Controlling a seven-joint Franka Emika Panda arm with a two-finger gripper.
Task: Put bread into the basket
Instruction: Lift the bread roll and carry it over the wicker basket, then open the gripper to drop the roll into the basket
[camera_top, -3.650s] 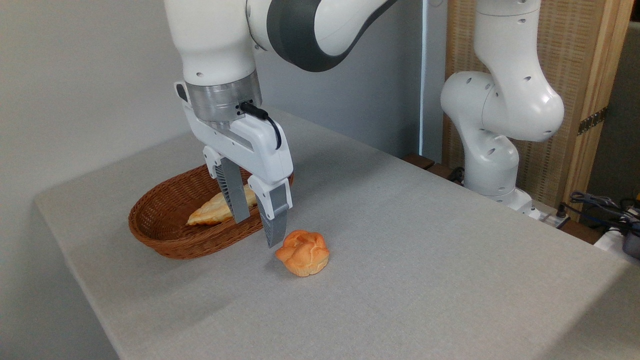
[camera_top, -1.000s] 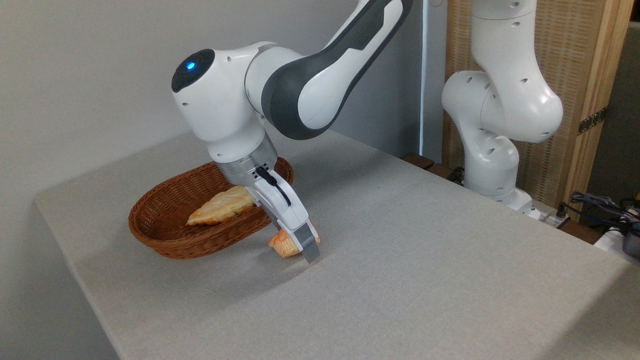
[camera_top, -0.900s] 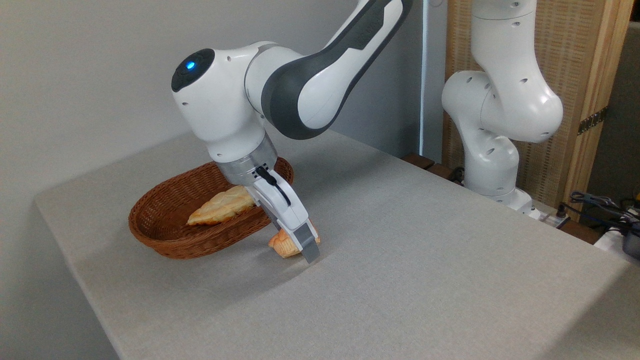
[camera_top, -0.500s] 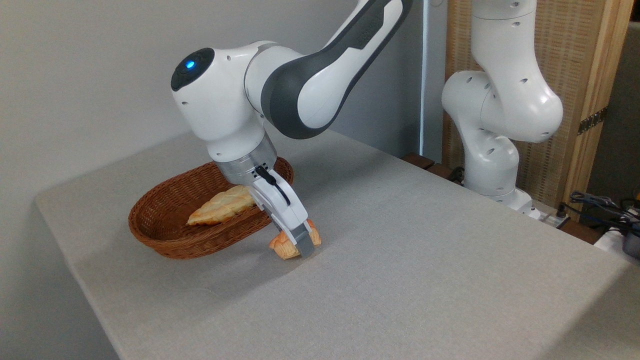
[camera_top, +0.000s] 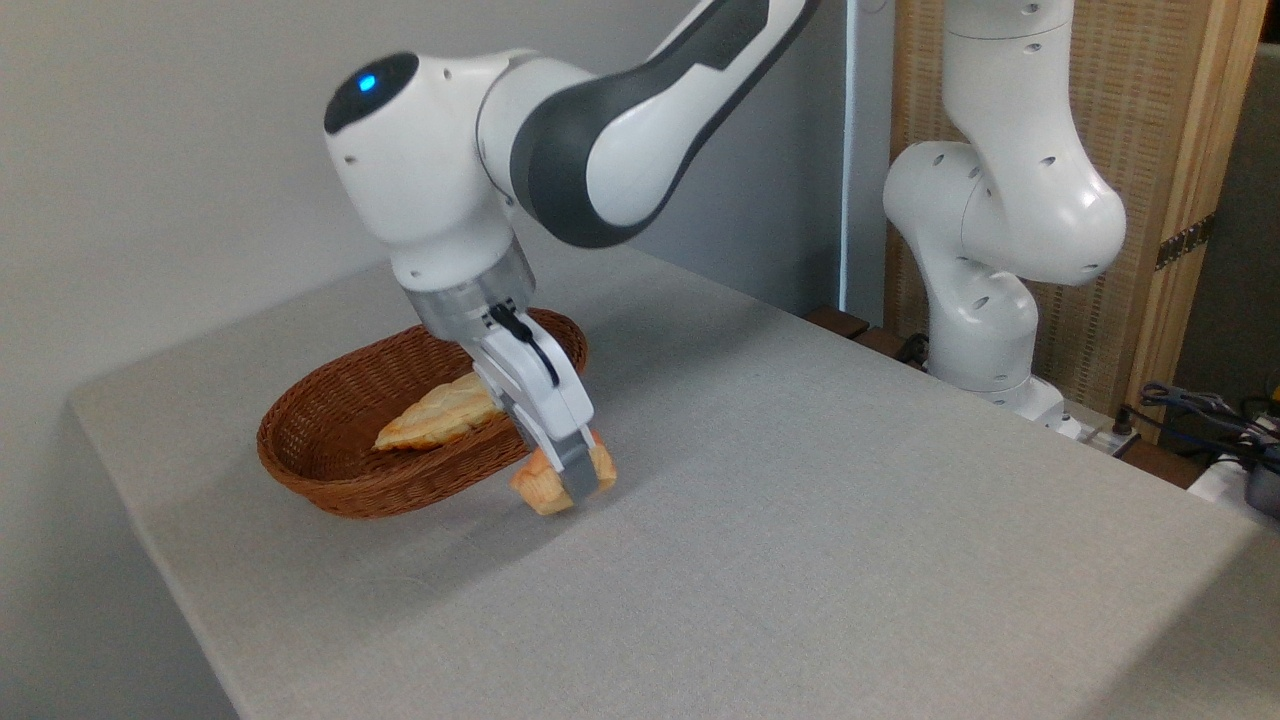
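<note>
A small round bun, the bread (camera_top: 537, 489), is sitting between the fingers of the robot's tool (camera_top: 566, 484), just off the right edge of the basket. Its crust is orange-golden and lumpy, with a paler underside showing at the bottom. It is hanging very low over the bench (camera_top: 760, 520), and whether it is touching the surface cannot be told. The tool is clamping the bun, its grey fingers (camera_top: 575, 470) pressing in on either side, with the near finger covering much of the bun. The tool's white body is slanting down and to the right from a metal wrist ring.

Just to the left, the basket (camera_top: 330, 470) is resting on the bench. It is a shallow oval of reddish-brown woven wicker, much wider than the bun. A long pale-golden pastry (camera_top: 435, 422) with a braided top and a pointed end is lying inside it, along the near side.

The bench is wearing a plain grey cloth with a fine weave. The robot arm (camera_top: 600, 130) is smooth white plastic with dark grey joints, and a small blue light is glowing on its rounded end. The arm's thick white base column (camera_top: 990, 240) is standing at the back right, beside a wooden-framed woven screen (camera_top: 1160, 130).
</note>
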